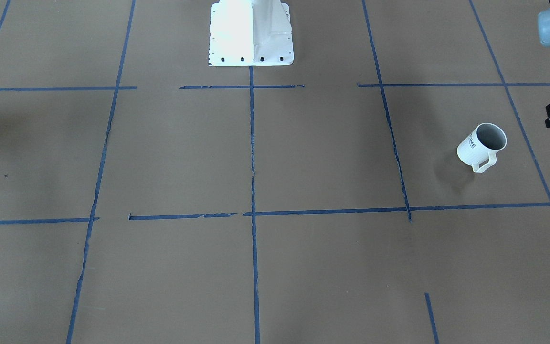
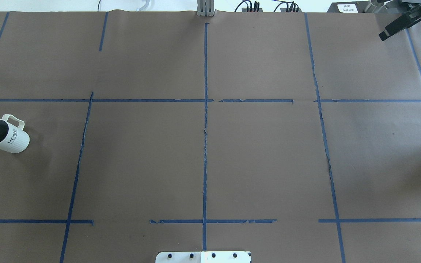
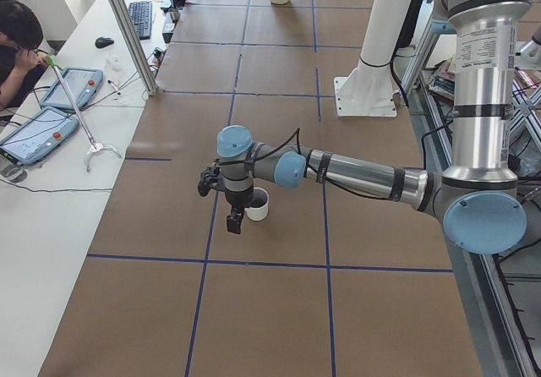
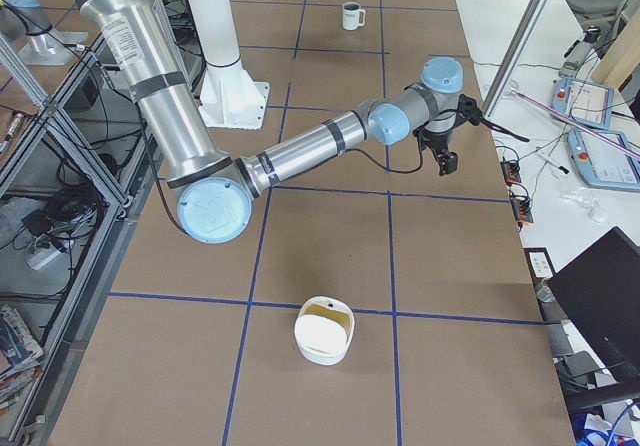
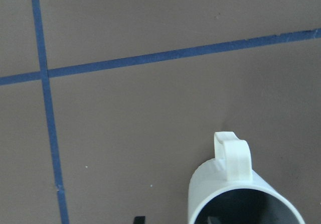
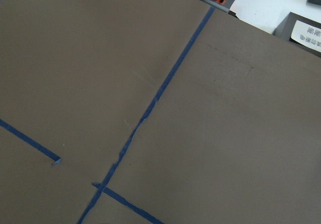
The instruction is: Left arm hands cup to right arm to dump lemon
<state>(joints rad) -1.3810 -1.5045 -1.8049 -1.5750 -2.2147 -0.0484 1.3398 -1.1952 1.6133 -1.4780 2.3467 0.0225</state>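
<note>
close to me, at the left end of the surface (image 2: 261, 157), the cup (image 3: 257, 204) stands upright on the brown paper, with its handle turned away from the robot's base. nothing holds it. the left arm (image 3: 355, 174) reaches low over this corner and its tool (image 3: 234, 218) hangs near the cup, apart from it as far as i see. if its fingers are spread or pressed together i cannot tell, too little of them shows. inside the cup i see only grey wall, so i cannot confirm a lemon there. blue tape lines (image 2: 205, 146) cross the middle. far at the other end the right arm (image 4: 300, 151) is stretched toward the outer edge, its tool (image 4: 445, 158) in the air and well apart from the cup. its state i cannot tell either. a white bowl (image 4: 323, 332) sits past it. by my judgement the task is at its end: the cup is set back down and the arms are withdrawing.
</note>
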